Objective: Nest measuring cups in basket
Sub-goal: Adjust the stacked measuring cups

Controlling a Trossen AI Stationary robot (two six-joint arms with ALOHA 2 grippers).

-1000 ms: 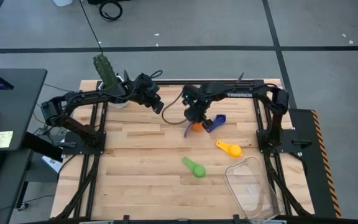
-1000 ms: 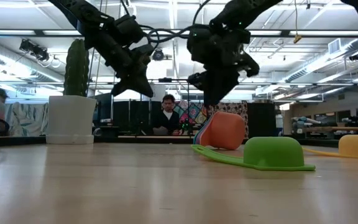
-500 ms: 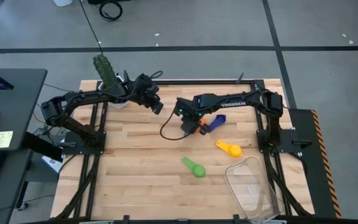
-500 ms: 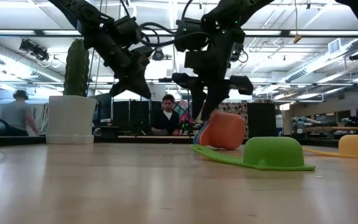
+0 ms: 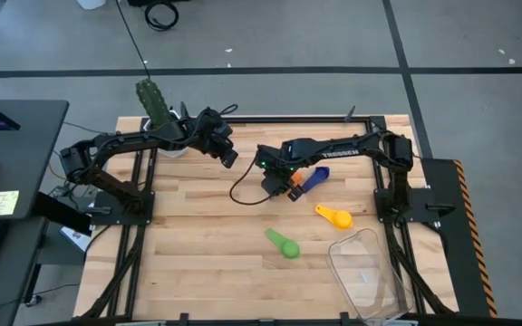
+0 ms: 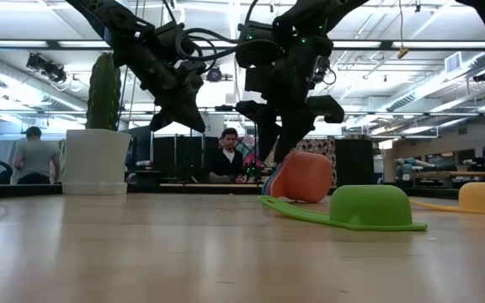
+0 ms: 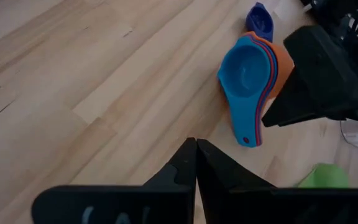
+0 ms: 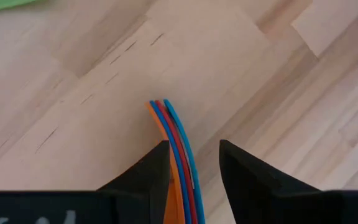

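Four nested cup handles (image 8: 176, 155), orange, dark blue, red and light blue, lie on the table (image 5: 198, 235) between my right tool's (image 8: 191, 165) part-open fingers, ungripped; my left tool (image 7: 196, 163) hangs pinched shut nearby, empty.

Cactus in white pot (image 6: 96, 160) at table's corner; 2 people behind

The left arm is held raised over the table's far left with its gripper (image 7: 196, 163) closed, while the right arm is stretched leftward across the far middle, its gripper (image 8: 193, 163) lowered with fingers parted.
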